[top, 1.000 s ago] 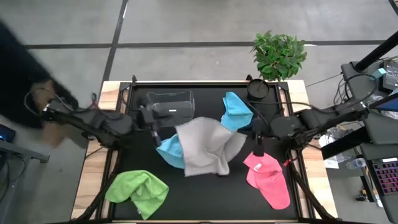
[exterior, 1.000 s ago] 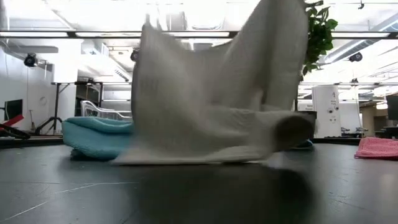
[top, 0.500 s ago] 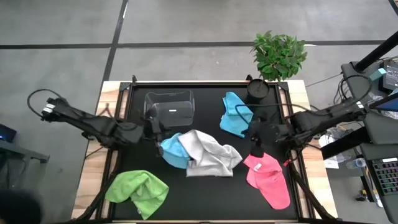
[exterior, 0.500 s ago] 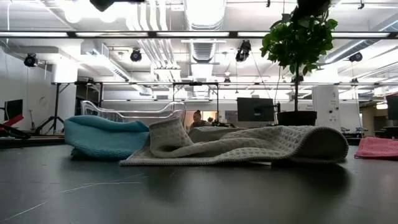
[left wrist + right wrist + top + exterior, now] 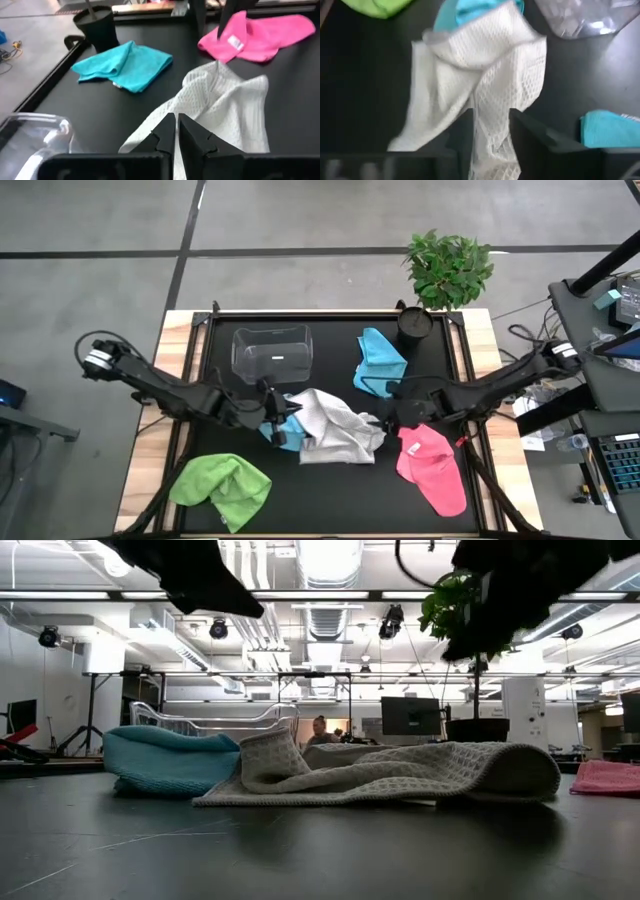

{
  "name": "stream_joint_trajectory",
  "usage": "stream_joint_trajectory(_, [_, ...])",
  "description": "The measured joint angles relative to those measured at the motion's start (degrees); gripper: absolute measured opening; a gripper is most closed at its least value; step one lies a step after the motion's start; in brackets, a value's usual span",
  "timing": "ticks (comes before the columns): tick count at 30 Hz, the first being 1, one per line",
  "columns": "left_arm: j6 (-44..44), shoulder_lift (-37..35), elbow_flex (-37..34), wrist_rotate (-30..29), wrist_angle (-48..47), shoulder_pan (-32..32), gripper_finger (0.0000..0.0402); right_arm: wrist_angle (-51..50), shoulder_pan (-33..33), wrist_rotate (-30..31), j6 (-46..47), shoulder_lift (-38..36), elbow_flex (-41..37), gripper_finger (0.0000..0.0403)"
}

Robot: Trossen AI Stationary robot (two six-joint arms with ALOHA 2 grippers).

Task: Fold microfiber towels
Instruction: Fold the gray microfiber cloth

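Observation:
The pale grey-white towel point(image 5: 330, 427) lies crumpled at mid table, its left part on a light blue towel point(image 5: 276, 431). My left gripper point(image 5: 272, 423) hovers shut above the towel's left end point(image 5: 200, 100). My right gripper point(image 5: 384, 418) hovers open above its right end, a finger on either side of a towel fold point(image 5: 490, 100), clear of it. In the low view both arms hang well above the towel point(image 5: 380, 772). A second light blue towel point(image 5: 380, 360), a pink one point(image 5: 430, 465) and a lime green one point(image 5: 222, 485) lie apart.
A clear plastic tub point(image 5: 272, 352) stands at the far left of the black table top point(image 5: 330, 510). A dark pot point(image 5: 415, 325) with a plant stands at the far right corner. The table's near middle is bare.
A second ago the grey-white towel hung spread in the air between both grippers. It has fallen and lies crumpled on the table. Both grippers have since come down and toward the near edge, closing in on the towel's two ends.

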Motion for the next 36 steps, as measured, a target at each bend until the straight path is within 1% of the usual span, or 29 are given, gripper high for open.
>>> stream_joint_trajectory(4, [-0.03,1.89,-0.09,0.12,1.34,0.0,0.0048,0.76,-0.01,-0.01,-2.76,6.16,-0.55,0.0172])
stream_joint_trajectory(6, [0.03,2.33,-0.09,0.04,1.63,0.04,0.0066,3.67,-0.01,-0.03,-4.16,9.62,-0.58,0.0186])
stream_joint_trajectory(9, [0.07,3.29,-0.09,-0.07,2.33,0.16,0.0085,9.47,-0.05,-1.18,-6.41,14.74,-0.47,0.0194])
stream_joint_trajectory(13, [0.07,3.91,-0.16,-0.2,2.19,0.28,0.0093,15.86,-0.21,-1.81,-9.62,20.03,0.42,0.019])
stream_joint_trajectory(20, [0.61,3.78,-0.18,-0.25,2.25,0.44,0.0093,18.84,-2.94,-1.96,-9.59,23.26,0.68,0.0161])
stream_joint_trajectory(23, [1.76,3.76,-0.17,-0.27,2.23,0.44,0.0093,18.88,-3.78,-4.81,-9.0,23.43,0.68,0.0143])
stream_joint_trajectory(26, [1.8,3.76,-0.17,-0.27,2.25,0.44,0.0093,19.42,-4.03,-7.19,-8.56,23.94,0.73,0.0118])
stream_joint_trajectory(30, [1.8,3.76,-0.17,-0.27,2.2,0.44,0.0093,20.2,-4.05,-9.9,-8.64,25.32,0.71,0.0075])
stream_joint_trajectory(34, [1.62,3.74,-0.17,-0.27,2.31,0.44,0.0093,20.26,-4.03,-10.05,-9.42,24.61,0.7,0.0019])
stream_joint_trajectory(36, [1.57,3.71,-0.17,-0.29,2.72,0.46,0.0093,19.15,-4.03,-9.98,-9.7,23.16,0.68,0.0013])
